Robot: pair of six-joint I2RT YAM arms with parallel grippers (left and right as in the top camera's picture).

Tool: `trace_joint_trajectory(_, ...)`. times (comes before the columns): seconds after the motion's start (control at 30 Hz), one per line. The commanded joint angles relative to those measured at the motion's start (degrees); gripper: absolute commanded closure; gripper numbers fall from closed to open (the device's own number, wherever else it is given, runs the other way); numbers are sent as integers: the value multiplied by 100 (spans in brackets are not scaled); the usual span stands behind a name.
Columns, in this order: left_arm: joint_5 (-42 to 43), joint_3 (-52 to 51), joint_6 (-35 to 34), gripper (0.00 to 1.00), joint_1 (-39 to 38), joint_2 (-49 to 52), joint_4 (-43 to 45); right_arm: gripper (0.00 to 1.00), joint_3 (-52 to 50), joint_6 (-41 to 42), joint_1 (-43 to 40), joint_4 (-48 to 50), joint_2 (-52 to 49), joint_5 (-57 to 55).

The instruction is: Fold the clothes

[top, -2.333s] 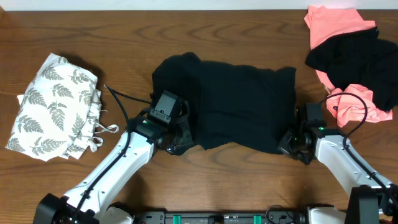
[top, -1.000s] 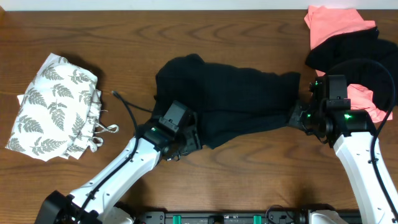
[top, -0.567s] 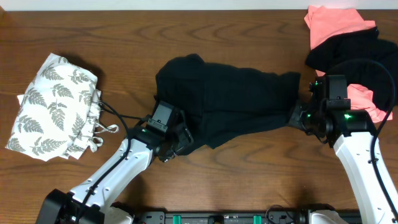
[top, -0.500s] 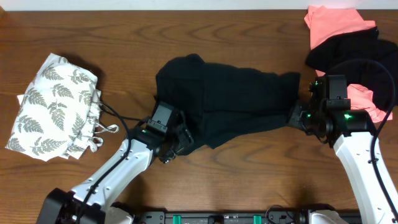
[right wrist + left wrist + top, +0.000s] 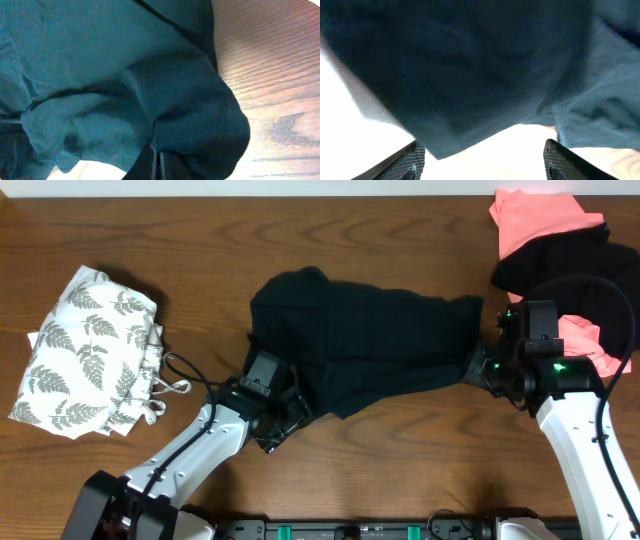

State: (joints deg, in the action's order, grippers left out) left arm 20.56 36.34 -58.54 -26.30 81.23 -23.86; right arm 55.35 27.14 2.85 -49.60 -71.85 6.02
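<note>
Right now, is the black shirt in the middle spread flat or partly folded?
Partly folded. The black shirt has its near edge doubled up over itself, and the right gripper pinches its right end.

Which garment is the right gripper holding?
The black shirt in the middle: the right gripper is shut on its edge. The fern-print cloth, the pink garment and the other black one lie apart.

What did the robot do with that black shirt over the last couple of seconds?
The right gripper, shut on the black T-shirt at its near right corner, carried that corner away from the robot, so the shirt's near edge now slants. The left gripper has backed off slightly toward the robot and stands open at the near left edge. The fern-print garment and the pink-and-black pile did not move.
</note>
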Motion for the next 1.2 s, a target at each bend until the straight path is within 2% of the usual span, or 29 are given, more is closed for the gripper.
trace_joint_trajectory(0.0, -179, 9, -48, 27, 31, 42, 107, 99, 127, -109, -22, 9, 13, 22)
trace_joint_trajectory(0.1, -264, 9, -50, 39, 31, 57, 136, 99, 127, -109, -22, 9, 13, 22)
trace_joint_trajectory(0.23, -297, 4, -52, 44, 31, 173, 151, 99, 127, -109, -22, 11, 13, 22)
trace_joint_trajectory(0.3, -249, 2, -68, 51, 31, 247, 181, 99, 127, -109, -22, 11, 13, 22)
trace_joint_trajectory(0.33, -210, 2, -66, 57, 31, 269, 214, 99, 127, -109, -22, 11, 13, 22)
trace_joint_trajectory(0.43, -190, 4, -44, 88, 33, 243, 256, 99, 127, -114, -22, 7, 13, 22)
trace_joint_trajectory(0.47, -188, 4, -26, 94, 33, 216, 260, 99, 127, -118, -22, 9, 13, 20)
trace_joint_trajectory(0.73, -184, 39, 498, 94, 33, -702, 7, 99, 127, -369, -22, -17, 13, -96)
trace_joint_trajectory(1.17, -828, 83, 623, 94, 31, -3088, -774, 99, 127, -772, -22, -601, 13, -754)
